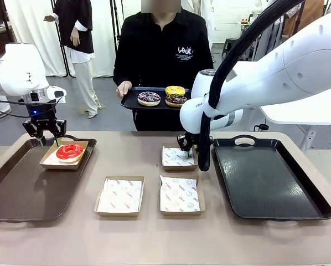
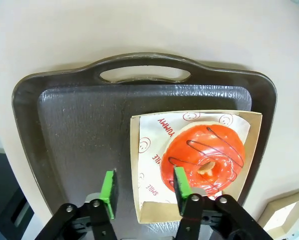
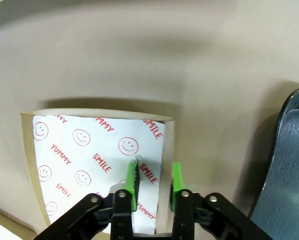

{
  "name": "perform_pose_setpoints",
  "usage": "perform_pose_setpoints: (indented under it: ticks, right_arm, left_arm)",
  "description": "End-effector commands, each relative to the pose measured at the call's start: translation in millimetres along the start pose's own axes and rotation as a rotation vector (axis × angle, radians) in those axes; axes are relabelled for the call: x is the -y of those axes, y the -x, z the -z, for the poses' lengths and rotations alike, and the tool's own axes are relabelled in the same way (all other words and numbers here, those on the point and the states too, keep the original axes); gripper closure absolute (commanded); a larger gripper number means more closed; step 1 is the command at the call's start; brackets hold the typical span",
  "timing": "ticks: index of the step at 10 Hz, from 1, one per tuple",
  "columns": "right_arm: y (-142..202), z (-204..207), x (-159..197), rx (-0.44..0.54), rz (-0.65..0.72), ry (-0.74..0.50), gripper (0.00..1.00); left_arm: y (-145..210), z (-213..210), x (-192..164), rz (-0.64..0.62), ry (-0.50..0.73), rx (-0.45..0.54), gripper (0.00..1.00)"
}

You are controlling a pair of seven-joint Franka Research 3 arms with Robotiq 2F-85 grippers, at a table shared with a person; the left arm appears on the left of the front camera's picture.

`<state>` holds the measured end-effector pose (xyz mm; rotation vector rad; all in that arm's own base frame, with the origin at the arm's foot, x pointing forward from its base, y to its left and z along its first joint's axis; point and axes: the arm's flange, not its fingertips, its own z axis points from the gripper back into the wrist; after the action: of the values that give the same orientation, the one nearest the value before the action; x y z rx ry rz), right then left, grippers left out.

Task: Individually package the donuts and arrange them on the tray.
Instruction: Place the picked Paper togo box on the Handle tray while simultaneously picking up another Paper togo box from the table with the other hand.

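Note:
A red donut [image 1: 70,152] [image 2: 204,156] lies in a paper-lined cardboard box [image 2: 145,212] on the dark left tray [image 1: 16,188] [image 2: 79,130]. My left gripper [image 1: 50,141] [image 2: 144,186] is open just above that box's edge, holding nothing. A person across the table holds a black tray [image 1: 130,102] with a purple donut [image 1: 149,98], a yellow donut [image 1: 175,90] and a chocolate donut [image 1: 176,100]. My right gripper [image 1: 186,151] [image 3: 153,181] is down at an empty lined box [image 1: 176,157] [image 3: 89,160]. Its jaws straddle the box's side wall with a narrow gap still showing.
Two more empty lined boxes [image 1: 119,195] [image 1: 179,194] sit at the table's middle front. An empty black tray [image 1: 270,177] [image 3: 289,170] lies at the right, close to my right gripper. Bare tabletop runs along the front edge.

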<state>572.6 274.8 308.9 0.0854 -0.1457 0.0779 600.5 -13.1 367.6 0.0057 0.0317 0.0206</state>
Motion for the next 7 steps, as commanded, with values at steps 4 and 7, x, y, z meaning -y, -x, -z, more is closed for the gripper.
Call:
perform_pose_setpoints:
  ticks: [4, 7]
  right_arm:
    - [-1.5, -1.5, -4.9, 0.020, 0.020, 0.039, 1.00]
    - [-0.3, -5.3, -5.1, 0.026, 0.038, 0.042, 1.00]
  left_arm:
    - [-1.3, 0.0, 0.9, -0.019, -0.016, 0.005, 0.00]
    - [1.6, -4.2, 0.5, -0.012, 0.007, 0.004, 0.00]
